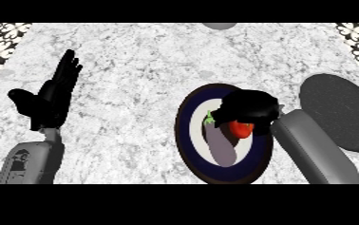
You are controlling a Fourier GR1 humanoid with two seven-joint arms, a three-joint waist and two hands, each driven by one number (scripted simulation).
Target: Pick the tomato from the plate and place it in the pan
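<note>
The right robot hand curls round the tomato, which seems barely off the dark-rimmed plate beside an eggplant, so the carry right to the dark pan (nothing visible inside) remains, while the left robot hand rests spread at the bench's left.

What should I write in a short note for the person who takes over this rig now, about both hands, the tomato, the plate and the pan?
Right robot hand: over the plate, fingers curled round the tomato; whether it is lifted cannot be told.
Left robot hand: open, fingers up, resting at the view's left, holding nothing.
An eggplant lies on the plate beside the tomato; leave it.
Pan: dark, at the right edge, past the right forearm.
Done: reach and grasp.
Left: lift the tomato, carry it right, release it in the pan.
</note>
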